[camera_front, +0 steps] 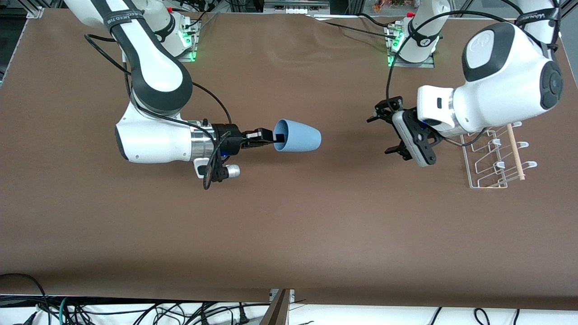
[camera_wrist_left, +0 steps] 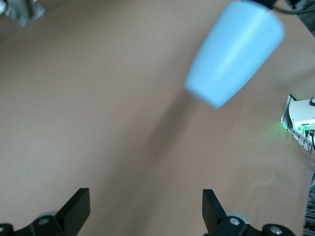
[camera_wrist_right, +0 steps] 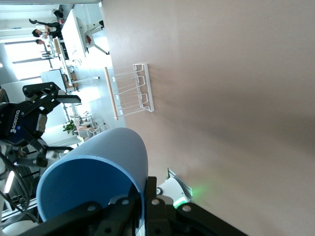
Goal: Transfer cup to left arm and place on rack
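The light-blue cup [camera_front: 298,136] is held on its side above the middle of the table, base toward the left arm's end. My right gripper [camera_front: 276,137] is shut on its rim, one finger inside and one outside; the right wrist view shows the cup [camera_wrist_right: 93,177] pinched at the wall. My left gripper [camera_front: 392,131] is open and empty in the air between the cup and the rack [camera_front: 494,155]. In the left wrist view the cup [camera_wrist_left: 234,51] is ahead of my open fingers [camera_wrist_left: 76,211], apart from them. The rack stands at the left arm's end of the table, partly hidden by the left arm.
The rack also shows in the right wrist view [camera_wrist_right: 129,91] with its wooden dowel [camera_front: 515,151]. Both arm bases [camera_front: 183,38] stand along the table's edge farthest from the front camera. The brown table [camera_front: 289,234] spreads wide nearer the front camera.
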`<state>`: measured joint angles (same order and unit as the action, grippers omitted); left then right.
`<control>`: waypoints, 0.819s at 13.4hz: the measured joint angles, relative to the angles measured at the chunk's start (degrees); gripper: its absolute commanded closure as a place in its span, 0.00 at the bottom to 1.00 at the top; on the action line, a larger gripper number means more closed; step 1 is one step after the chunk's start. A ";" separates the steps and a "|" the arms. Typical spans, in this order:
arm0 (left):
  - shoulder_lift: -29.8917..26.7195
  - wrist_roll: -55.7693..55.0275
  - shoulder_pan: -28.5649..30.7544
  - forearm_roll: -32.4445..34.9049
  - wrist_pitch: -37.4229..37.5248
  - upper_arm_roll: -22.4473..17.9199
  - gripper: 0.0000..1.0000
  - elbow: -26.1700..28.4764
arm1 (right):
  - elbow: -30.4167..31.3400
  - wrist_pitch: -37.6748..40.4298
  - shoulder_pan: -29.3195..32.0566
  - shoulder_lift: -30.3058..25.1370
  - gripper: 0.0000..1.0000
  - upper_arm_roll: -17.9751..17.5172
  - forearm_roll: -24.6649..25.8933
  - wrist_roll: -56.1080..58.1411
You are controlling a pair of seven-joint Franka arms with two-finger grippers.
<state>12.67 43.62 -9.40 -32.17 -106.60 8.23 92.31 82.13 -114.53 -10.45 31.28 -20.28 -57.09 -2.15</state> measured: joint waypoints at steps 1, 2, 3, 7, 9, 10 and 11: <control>0.08 1.52 -1.41 -0.57 -1.59 0.07 0.00 0.00 | -0.46 -0.55 -0.43 0.12 1.00 -0.01 -0.72 0.00; 0.27 2.99 -2.71 -0.67 -3.18 0.14 0.00 -0.01 | -0.93 -1.07 -0.98 0.19 1.00 -0.02 -1.40 0.00; 0.51 5.04 -3.83 -0.77 -5.09 0.19 0.00 -0.02 | -1.36 -1.57 -1.61 0.25 1.00 -0.03 -2.01 0.00; 0.81 9.82 -6.35 -2.08 -9.16 0.29 0.00 -0.07 | -1.85 -2.31 -2.59 0.51 1.00 -0.02 -2.46 0.00; 0.83 11.10 -6.67 -3.98 -10.16 0.48 0.00 -0.08 | -1.90 -2.33 -2.61 0.65 1.00 -0.02 -2.55 0.00; 0.96 11.92 -7.17 -4.19 -11.38 0.58 0.00 -0.08 | -1.95 -2.35 -2.65 0.66 1.00 -0.02 -2.62 0.00; 1.28 12.17 -7.95 -4.21 -12.71 0.64 0.00 -0.08 | -2.07 -2.38 -2.68 0.66 1.00 -0.02 -2.66 0.00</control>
<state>13.95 55.78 -17.35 -36.37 -119.31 8.88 92.24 80.05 -116.91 -13.14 31.94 -20.29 -59.75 -2.15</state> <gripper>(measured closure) 0.000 0.947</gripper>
